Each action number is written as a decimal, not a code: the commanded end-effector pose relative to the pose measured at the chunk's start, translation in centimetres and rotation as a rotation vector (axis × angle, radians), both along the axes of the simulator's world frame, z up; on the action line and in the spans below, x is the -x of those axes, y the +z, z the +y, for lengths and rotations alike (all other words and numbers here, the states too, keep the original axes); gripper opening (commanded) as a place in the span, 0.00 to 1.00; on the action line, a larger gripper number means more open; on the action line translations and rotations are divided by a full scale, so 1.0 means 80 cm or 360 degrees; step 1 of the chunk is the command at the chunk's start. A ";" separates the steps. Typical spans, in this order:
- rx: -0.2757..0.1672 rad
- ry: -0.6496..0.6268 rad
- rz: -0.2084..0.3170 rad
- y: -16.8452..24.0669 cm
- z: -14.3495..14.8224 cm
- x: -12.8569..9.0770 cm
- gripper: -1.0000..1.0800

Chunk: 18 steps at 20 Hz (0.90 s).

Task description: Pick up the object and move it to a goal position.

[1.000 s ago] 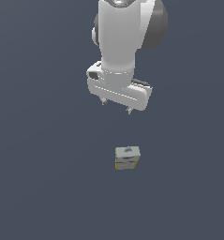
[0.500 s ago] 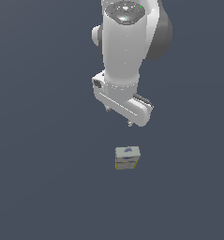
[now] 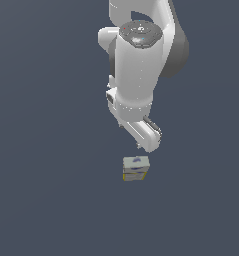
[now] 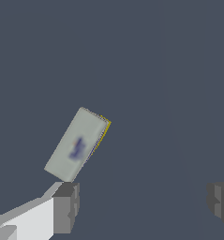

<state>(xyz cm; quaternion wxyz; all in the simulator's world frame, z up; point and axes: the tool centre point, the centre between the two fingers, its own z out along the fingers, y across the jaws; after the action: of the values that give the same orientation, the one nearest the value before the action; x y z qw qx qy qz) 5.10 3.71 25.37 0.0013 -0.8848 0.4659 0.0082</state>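
- The arm takes up the upper middle of the exterior view, hanging over a plain dark floor. Its upper links run off the top edge, but part of the base is visible.
- The gripper is spread wide with nothing between its fingers, so no grasp yet. In the exterior view it sits just above and slightly to that view's right of the object, but the fingertips are hard to pick out there.
- The object, a small carton with a blue mark on top and yellow edges, sits flat on the floor, not touched by anything. In the wrist view it's near one finger and off-centre, not lined up between the two.
- Progress-wise it looks like approach only; lining up, closing, lifting and carrying are all left.
- No goal marker shows anywhere, so where it needs to end up can't be told.
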 end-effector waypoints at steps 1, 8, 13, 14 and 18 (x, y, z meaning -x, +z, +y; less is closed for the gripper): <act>0.0003 -0.0100 -0.0002 -0.007 0.003 -0.009 0.96; 0.0010 -0.0371 -0.0006 -0.026 0.013 -0.033 0.96; 0.0014 -0.0556 -0.0010 -0.041 0.020 -0.048 0.96; 0.0015 -0.0588 -0.0010 -0.044 0.022 -0.050 0.96; 0.0018 -0.0698 -0.0013 -0.053 0.026 -0.059 0.96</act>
<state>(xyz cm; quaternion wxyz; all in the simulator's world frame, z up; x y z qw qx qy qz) 9.52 5.67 21.41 -0.0001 -0.7710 0.6368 0.0022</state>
